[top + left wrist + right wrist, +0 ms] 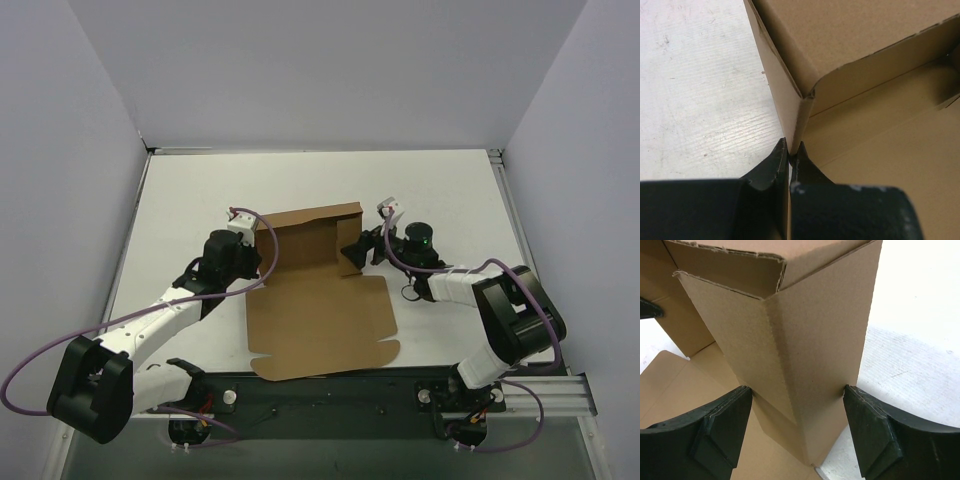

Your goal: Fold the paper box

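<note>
on the white table [190,190], between the two arms, the paper box [318,310] sits half made. its broad near panel with the little tabs lies flat. at the far end the back wall stands up, with a side wall raised at each end of it.

the left gripper [790,150] has its jaws together, pinched on the thin upright edge of the left side wall, just beside the back corner. the right gripper [797,395] has its jaws wide apart, one finger on each side of the folded right back corner. it grips nothing, and from the wrist view i cannot tell whether its pads quite touch the cardboard.

to my eye the step in hand is standing up the side walls and squaring the two back corners. the left side looks held in place while the right is being lined up.

the next move seems to call for the right fingers to close gently on that corner, or nudge it inward so the wall stands straight and its end tab lies against the back wall. meanwhile the left pinch should stay steady so the box does not slide. too hard a squeeze could crease the wall.
</note>
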`<state>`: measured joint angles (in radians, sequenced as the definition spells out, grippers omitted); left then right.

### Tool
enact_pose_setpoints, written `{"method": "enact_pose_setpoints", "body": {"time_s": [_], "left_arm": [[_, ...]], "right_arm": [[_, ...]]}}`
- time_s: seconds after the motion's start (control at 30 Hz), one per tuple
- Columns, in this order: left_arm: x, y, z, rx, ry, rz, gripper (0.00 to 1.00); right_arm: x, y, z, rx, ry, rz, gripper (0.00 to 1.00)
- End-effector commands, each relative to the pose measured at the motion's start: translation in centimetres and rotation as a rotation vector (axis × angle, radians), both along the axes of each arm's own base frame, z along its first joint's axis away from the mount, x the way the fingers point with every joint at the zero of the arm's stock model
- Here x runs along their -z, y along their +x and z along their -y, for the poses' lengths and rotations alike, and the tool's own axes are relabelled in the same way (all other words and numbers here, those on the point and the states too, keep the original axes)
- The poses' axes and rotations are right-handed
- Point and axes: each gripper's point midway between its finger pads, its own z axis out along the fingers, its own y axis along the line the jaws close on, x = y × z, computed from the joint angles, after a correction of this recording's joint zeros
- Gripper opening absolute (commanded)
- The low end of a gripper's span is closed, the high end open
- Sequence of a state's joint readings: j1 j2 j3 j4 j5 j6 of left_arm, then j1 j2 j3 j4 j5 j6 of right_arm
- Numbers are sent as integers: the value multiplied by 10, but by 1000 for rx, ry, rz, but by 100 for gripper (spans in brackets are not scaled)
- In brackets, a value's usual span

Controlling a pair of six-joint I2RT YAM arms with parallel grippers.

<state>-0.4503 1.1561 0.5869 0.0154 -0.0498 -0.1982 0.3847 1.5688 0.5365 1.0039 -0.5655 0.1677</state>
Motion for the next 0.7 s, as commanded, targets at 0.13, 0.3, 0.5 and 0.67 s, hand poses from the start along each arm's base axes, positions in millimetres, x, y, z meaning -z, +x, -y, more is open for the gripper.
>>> {"method": "enact_pose_setpoints", "body": {"time_s": [0.13, 0.3, 0.5, 0.67], "left_arm": [[-24, -7, 34, 163, -60, 30, 0], [-24, -7, 35, 167, -62, 31, 0], [-24, -9, 39, 177, -62, 29, 0], [-25, -9, 40, 178, -66, 35, 0]], "right_arm": [[-34, 21, -7, 4, 8, 136, 71], [-34, 23, -7, 29, -3, 134, 53], [-32, 26, -4, 80, -24, 123, 40], [-28, 28, 3, 140, -62, 103, 35]]}}
